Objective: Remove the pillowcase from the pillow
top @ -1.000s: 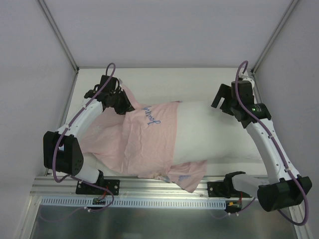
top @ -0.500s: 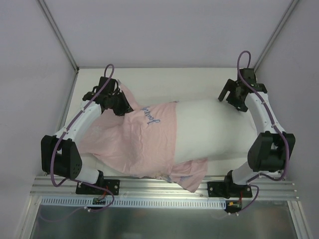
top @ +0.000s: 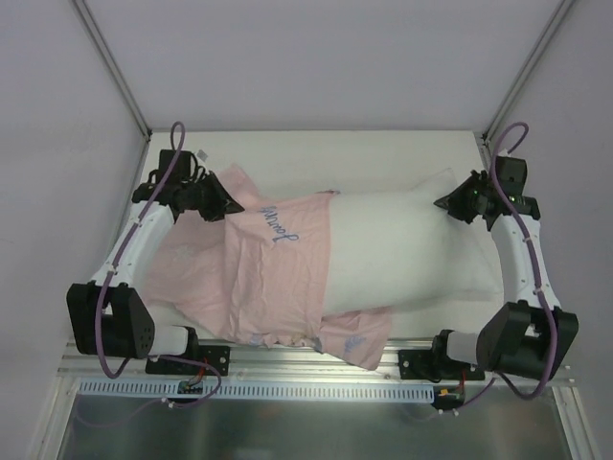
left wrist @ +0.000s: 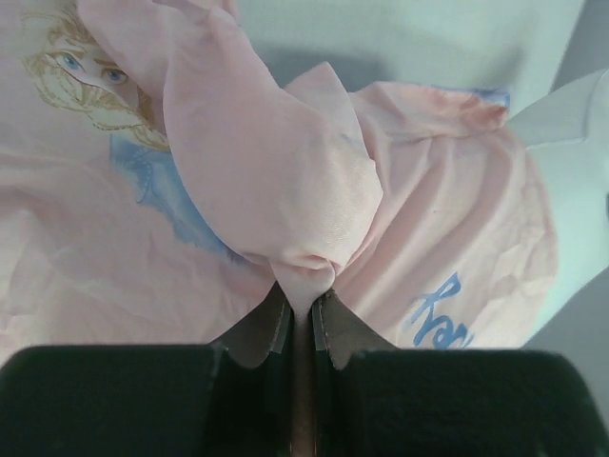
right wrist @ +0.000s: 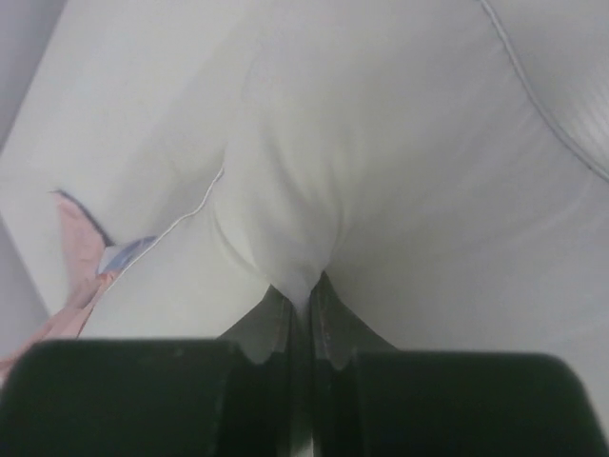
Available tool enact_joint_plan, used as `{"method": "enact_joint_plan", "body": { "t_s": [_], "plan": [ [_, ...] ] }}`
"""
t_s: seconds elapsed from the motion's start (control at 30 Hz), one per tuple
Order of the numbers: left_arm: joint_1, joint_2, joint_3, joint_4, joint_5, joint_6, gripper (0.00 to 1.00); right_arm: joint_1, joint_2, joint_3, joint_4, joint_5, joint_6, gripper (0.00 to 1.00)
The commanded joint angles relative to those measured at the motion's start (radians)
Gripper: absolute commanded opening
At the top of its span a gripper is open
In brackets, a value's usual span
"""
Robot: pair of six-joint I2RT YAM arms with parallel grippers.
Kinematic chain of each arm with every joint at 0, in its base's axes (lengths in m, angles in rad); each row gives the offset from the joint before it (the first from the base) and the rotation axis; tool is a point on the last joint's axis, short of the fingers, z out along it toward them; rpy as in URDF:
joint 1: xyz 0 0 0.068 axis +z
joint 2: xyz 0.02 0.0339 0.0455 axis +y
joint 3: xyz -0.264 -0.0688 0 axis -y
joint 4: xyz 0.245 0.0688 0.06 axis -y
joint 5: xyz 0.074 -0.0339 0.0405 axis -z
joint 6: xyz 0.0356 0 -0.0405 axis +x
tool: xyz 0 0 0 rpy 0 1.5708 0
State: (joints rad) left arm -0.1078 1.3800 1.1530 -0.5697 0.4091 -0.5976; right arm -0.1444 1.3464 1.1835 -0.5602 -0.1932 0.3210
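The white pillow (top: 407, 249) lies across the table, its right half bare. The pink pillowcase (top: 263, 273) with blue print covers its left half and trails flat to the left. My left gripper (top: 230, 203) is shut on a bunched fold of the pillowcase (left wrist: 285, 181) at the far left end; the pink cloth is pinched between its fingers (left wrist: 303, 297). At the pillow's far right edge my right gripper (top: 442, 203) is shut on a pinch of the white pillow (right wrist: 295, 219) fabric, seen squeezed between its fingertips (right wrist: 303, 297).
White enclosure walls stand close on the left, back and right. A metal rail (top: 316, 388) with the arm bases runs along the near edge. A flap of pillowcase (top: 359, 335) hangs over the pillow's near edge by that rail.
The right gripper swung down to the pillow's far right edge and shut on its fabric. The left gripper pulled the pillowcase leftward, baring more of the pillow.
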Motion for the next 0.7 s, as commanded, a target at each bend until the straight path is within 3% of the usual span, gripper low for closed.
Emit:
{"method": "enact_joint_plan", "body": {
  "t_s": [0.0,0.27,0.3,0.37,0.57,0.67],
  "plan": [
    [0.175,-0.094,-0.028,-0.009,-0.03,0.021,0.0,-0.124,-0.12,-0.07,0.068,0.023,0.064,0.01],
    [0.203,-0.098,-0.036,-0.01,-0.015,-0.015,0.0,-0.144,-0.145,-0.168,0.112,-0.009,0.082,0.01],
    [0.203,-0.092,-0.036,-0.009,-0.009,-0.014,0.06,-0.144,-0.147,-0.176,0.118,-0.011,0.085,0.01],
    [0.204,-0.085,-0.038,-0.002,0.023,-0.016,0.0,-0.142,-0.15,-0.183,0.125,-0.02,0.085,0.0],
    [0.21,-0.139,-0.072,0.025,-0.047,-0.045,0.0,-0.146,-0.158,-0.19,0.135,-0.017,0.081,0.01],
    [0.285,-0.174,-0.07,0.025,-0.053,-0.059,0.0,-0.158,-0.171,-0.2,0.131,-0.015,0.07,0.01]
  ]
}}
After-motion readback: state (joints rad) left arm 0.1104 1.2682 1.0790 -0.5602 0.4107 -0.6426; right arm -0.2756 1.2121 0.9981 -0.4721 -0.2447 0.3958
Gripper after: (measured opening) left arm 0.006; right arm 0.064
